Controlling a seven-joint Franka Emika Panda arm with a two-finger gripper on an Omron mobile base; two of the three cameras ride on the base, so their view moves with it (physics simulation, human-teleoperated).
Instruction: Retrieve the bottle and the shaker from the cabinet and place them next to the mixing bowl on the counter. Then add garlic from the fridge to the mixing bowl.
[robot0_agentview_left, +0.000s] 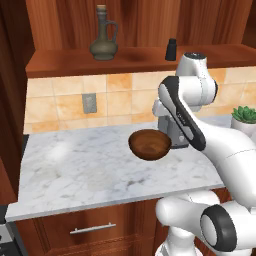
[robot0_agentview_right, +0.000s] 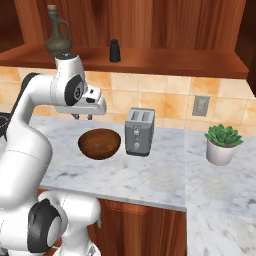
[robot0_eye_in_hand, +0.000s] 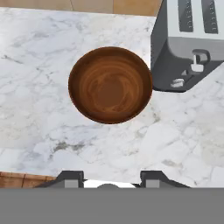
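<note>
An olive-green bottle (robot0_agentview_left: 104, 42) (robot0_agentview_right: 57, 37) with a cork and a small black shaker (robot0_agentview_left: 171, 49) (robot0_agentview_right: 115, 51) stand apart on the open wooden cabinet shelf (robot0_agentview_left: 135, 57) above the counter. The brown wooden mixing bowl (robot0_agentview_left: 149, 144) (robot0_agentview_right: 99, 143) (robot0_eye_in_hand: 110, 85) sits empty on the marble counter. My gripper (robot0_agentview_right: 82, 117) (robot0_eye_in_hand: 112, 180) hangs above the bowl's near side, pointing down. Its fingers stand apart with nothing between them. The garlic and the fridge are out of view.
A silver toaster (robot0_agentview_right: 139, 132) (robot0_eye_in_hand: 188, 43) stands close to the bowl's right side. A potted plant (robot0_agentview_right: 222, 144) (robot0_agentview_left: 245, 117) sits farther right. The counter's front edge (robot0_eye_in_hand: 26, 177) runs nearer to me than the bowl, with a drawer handle (robot0_agentview_left: 92, 229) under it.
</note>
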